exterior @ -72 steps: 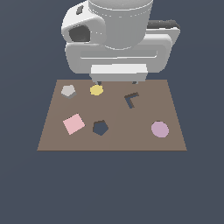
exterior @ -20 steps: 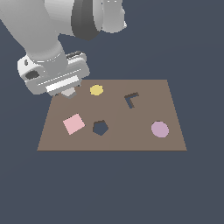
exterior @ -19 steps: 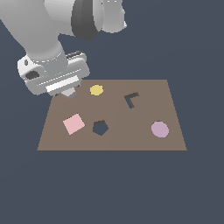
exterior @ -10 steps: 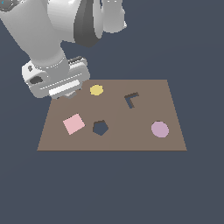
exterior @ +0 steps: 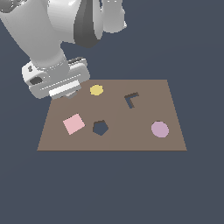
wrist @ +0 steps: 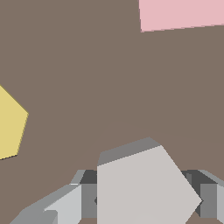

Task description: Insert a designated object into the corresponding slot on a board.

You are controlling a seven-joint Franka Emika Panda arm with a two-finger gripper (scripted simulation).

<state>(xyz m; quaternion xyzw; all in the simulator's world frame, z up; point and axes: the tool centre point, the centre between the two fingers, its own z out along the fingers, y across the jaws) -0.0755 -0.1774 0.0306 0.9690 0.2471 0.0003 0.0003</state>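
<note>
The light grey pentagon block (wrist: 144, 188) lies on the brown board (exterior: 131, 131) at its far corner on the exterior view's left. In the exterior view the hand hides it. My gripper (exterior: 65, 93) is low over that corner. In the wrist view the gripper (wrist: 148, 203) has its fingers (wrist: 65, 205) against both sides of the pentagon, shut on it. The dark navy pentagon slot (exterior: 100, 127) is empty near the board's middle front, apart from the gripper.
A yellow hexagon (exterior: 96, 90) lies just beside the gripper and also shows in the wrist view (wrist: 6, 124). A pink square (exterior: 73, 124) sits next to the slot. A dark L-shaped hole (exterior: 131, 100) and a lilac disc (exterior: 160, 129) are toward the exterior view's right.
The arm swung from the board's far middle to its far corner on the exterior view's left, then sank a little onto the pentagon over the last second.
</note>
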